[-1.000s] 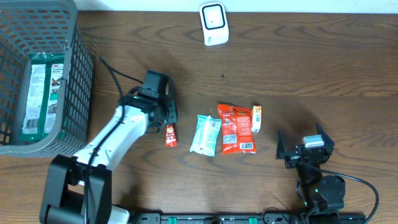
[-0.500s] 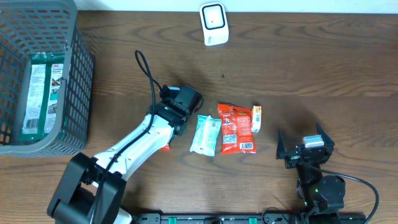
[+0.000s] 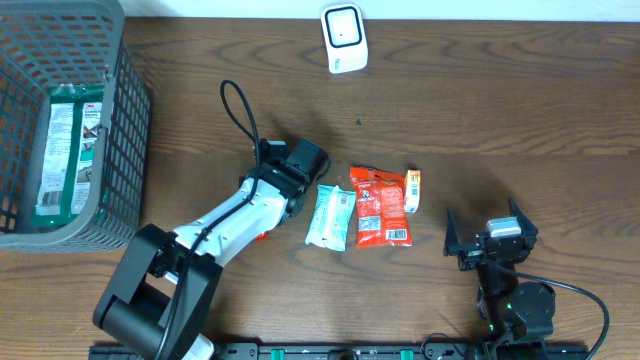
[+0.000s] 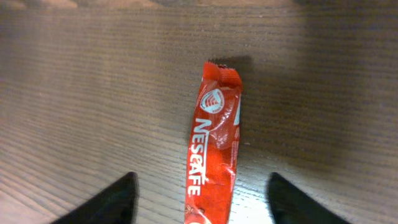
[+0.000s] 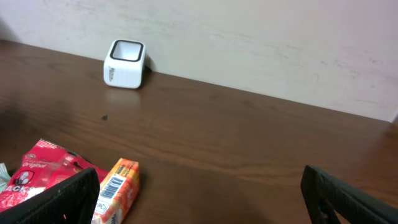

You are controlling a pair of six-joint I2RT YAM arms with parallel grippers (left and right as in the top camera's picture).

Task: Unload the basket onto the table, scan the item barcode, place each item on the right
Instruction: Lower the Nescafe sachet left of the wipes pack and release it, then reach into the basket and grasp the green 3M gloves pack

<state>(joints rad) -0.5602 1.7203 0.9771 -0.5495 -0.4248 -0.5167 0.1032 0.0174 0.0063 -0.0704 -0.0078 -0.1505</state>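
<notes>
A red Nescafé stick sachet [image 4: 214, 146] lies flat on the wooden table, its lower end between the fingers of my left gripper [image 4: 202, 205]. That gripper is open, a finger on each side and clear of the sachet. In the overhead view the left gripper [image 3: 278, 205] covers most of the sachet, and only a red tip [image 3: 262, 237] shows. The white barcode scanner [image 3: 343, 38] stands at the table's far edge. My right gripper [image 3: 488, 240] rests open near the front right, holding nothing.
A light blue packet [image 3: 330, 216], a red snack packet [image 3: 380, 207] and a small orange box [image 3: 411, 190] lie just right of the left gripper. The grey wire basket [image 3: 120, 150] at the far left holds a green package [image 3: 65, 150].
The left arm swung right over the red sachet, and its gripper went from shut to open. The right arm stayed still.
</notes>
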